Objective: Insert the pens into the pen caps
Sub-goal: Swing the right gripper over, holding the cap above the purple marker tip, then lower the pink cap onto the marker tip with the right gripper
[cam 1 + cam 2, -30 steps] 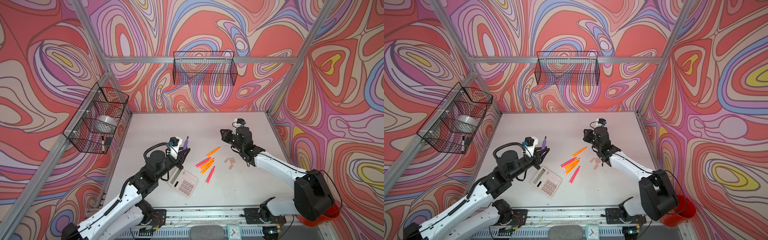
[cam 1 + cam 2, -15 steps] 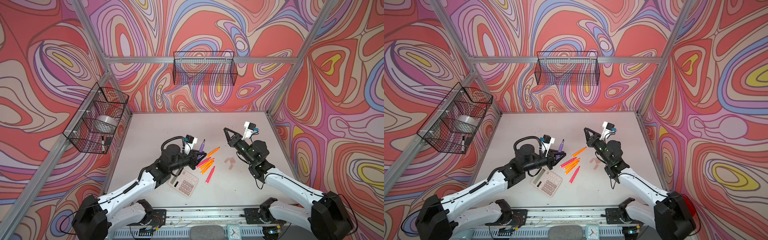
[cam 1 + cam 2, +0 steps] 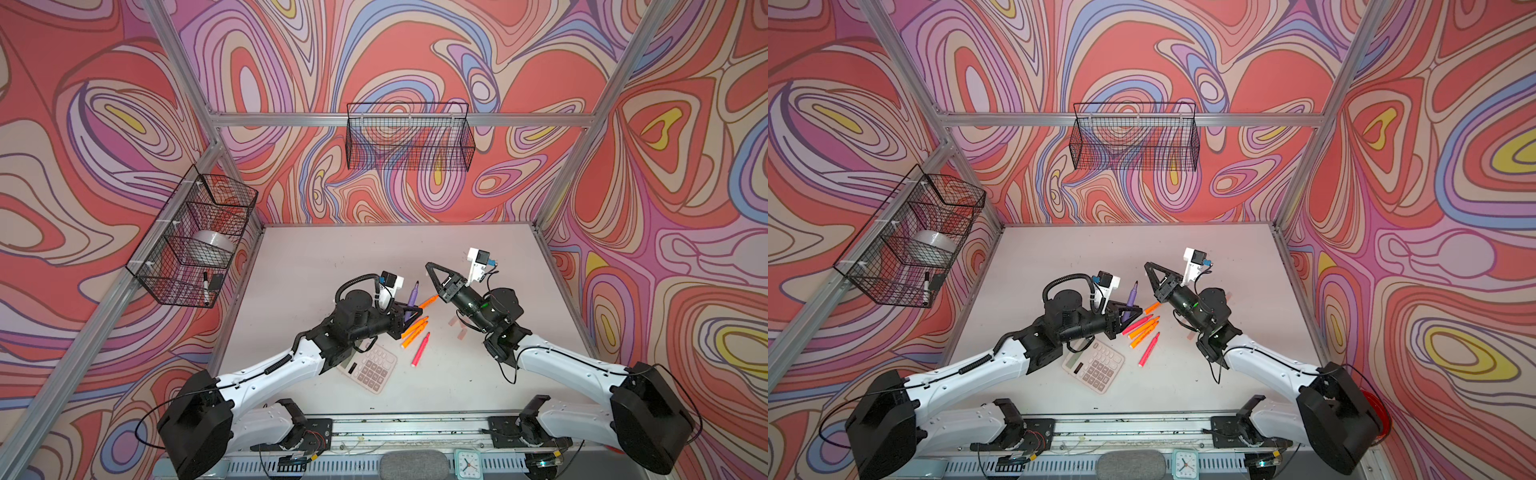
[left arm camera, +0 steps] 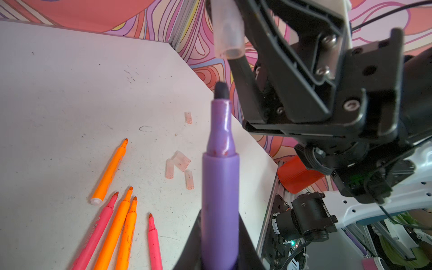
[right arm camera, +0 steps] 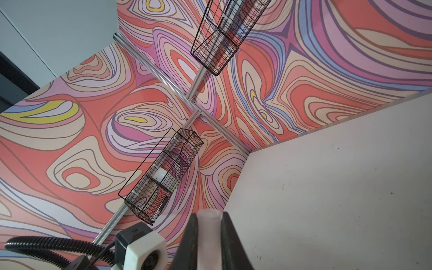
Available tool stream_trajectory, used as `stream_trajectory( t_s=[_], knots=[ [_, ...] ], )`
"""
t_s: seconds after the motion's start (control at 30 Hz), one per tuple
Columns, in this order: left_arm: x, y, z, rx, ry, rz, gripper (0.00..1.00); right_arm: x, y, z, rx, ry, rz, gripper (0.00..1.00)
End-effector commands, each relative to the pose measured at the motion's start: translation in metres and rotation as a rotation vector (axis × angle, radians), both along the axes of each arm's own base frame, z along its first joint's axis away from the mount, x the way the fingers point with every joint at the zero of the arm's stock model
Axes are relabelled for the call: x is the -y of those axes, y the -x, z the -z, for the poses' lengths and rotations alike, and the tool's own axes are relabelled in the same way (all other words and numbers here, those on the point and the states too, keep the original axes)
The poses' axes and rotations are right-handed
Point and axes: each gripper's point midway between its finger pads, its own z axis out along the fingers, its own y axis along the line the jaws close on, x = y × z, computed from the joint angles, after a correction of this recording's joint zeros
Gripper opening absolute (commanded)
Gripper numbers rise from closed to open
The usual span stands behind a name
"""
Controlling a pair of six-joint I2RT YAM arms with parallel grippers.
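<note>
My left gripper (image 3: pixel 409 313) (image 3: pixel 1128 312) (image 4: pixel 219 257) is shut on the purple pen (image 3: pixel 413 296) (image 3: pixel 1131 300) (image 4: pixel 219 187), held above the table with its dark tip pointing up and away. My right gripper (image 3: pixel 429 267) (image 3: pixel 1147 266) (image 5: pixel 208 218) is shut on a pale translucent pen cap (image 4: pixel 228 30) (image 5: pixel 208 233). In the left wrist view the cap's open mouth hangs a short gap beyond the pen tip, slightly off its line. Three orange pens (image 4: pixel 109 170) and two pink pens (image 4: pixel 93 233) lie on the table, with several loose pen caps (image 4: pixel 181 161) (image 3: pixel 453 321).
A calculator (image 3: pixel 368 368) (image 3: pixel 1094 365) lies under my left forearm near the table's front. Wire baskets hang on the back wall (image 3: pixel 409 137) and the left wall (image 3: pixel 195 232), the latter holding a tape roll and a black-and-white marker (image 3: pixel 205 286). A red bucket (image 4: pixel 297 175) stands off the table's right.
Both arms have swung in towards the middle. My left gripper carried the purple pen rightwards, and my right gripper turned its cap towards the pen tip, closing the distance.
</note>
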Motion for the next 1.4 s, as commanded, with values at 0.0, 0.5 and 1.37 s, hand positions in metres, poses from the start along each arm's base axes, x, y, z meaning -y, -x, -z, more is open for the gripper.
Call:
stream_trajectory(
  t_s=[0.0,0.5,1.37],
  knots=[
    [0.004,-0.004,-0.025,0.045,0.058,-0.011,0.00,-0.003,-0.005,0.000,-0.001,-0.024,0.014,0.00],
    [0.004,-0.009,-0.019,0.049,0.041,-0.028,0.00,-0.021,-0.006,-0.002,-0.002,-0.040,-0.038,0.00],
    [-0.001,-0.012,-0.015,0.052,0.023,-0.060,0.00,-0.031,0.003,-0.001,0.001,-0.042,-0.067,0.00]
  ],
)
